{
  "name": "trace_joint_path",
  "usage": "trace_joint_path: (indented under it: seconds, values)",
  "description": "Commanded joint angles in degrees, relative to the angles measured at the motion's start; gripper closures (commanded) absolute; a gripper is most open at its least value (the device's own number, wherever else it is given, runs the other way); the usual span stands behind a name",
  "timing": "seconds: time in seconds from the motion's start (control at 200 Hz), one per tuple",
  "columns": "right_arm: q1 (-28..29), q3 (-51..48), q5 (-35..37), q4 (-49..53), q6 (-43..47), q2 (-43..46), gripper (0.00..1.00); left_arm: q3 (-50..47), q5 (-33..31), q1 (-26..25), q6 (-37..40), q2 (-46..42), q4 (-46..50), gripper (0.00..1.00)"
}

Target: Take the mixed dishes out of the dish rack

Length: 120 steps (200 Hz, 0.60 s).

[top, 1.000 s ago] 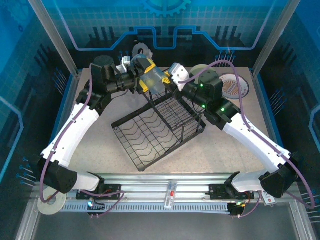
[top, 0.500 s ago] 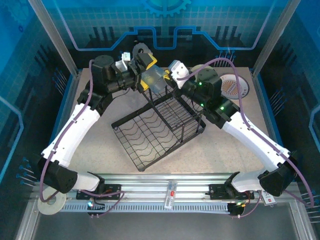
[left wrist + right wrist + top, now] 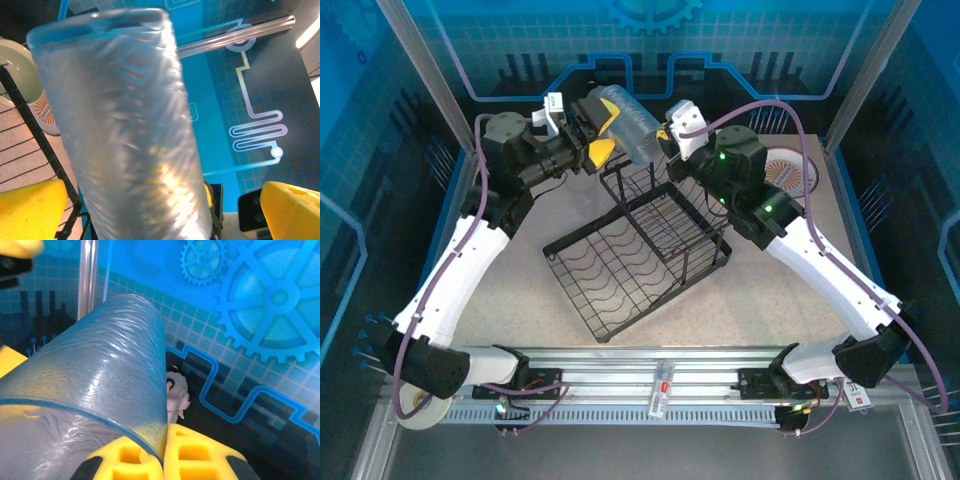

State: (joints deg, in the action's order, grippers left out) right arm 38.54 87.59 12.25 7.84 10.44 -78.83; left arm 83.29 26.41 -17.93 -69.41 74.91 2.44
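Hovering over the twelve-o'clock end of the dish rack (image 3: 610,282), the clear ribbed tumbler (image 3: 632,125) is clenched at its rim by the right jaws, the left jaws released around it; with the orange-rimmed plate (image 3: 790,176) already on the surface (image 3: 740,305) at two o'clock, only setting the tumbler down seems left.

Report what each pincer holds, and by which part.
The right pincer pinches the clear ribbed tumbler by the wall at its open rim. The left pincer stands open around the tumbler's body, gripping nothing.
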Motion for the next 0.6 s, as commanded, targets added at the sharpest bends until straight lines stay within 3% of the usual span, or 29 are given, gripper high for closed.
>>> trace_joint_path:
  seconds: [0.0,0.095,0.2,0.37,0.595]
  values:
    - [-0.8,4.8,4.7,3.9,-4.7,-0.3,1.0,2.5,-1.2,0.6,3.7,-2.8,1.2,0.01]
    - [-1.3,8.0,7.4,8.6,-7.7,-1.4,1.0,8.1,0.9,0.2,9.5,-0.5,9.2,0.01]
    - [-1.9,11.6,8.3,13.8,-10.6,-2.7,1.0,9.6,-3.0,-1.6,15.8,-0.6,14.7,0.01]
    - [-1.9,18.8,11.1,23.4,-13.9,-5.9,1.0,21.6,-21.6,-11.0,36.1,2.9,35.1,0.03]
    - [-1.6,27.6,13.1,34.1,-18.8,-9.4,1.0,30.2,-35.9,-20.4,48.0,9.0,42.3,0.09]
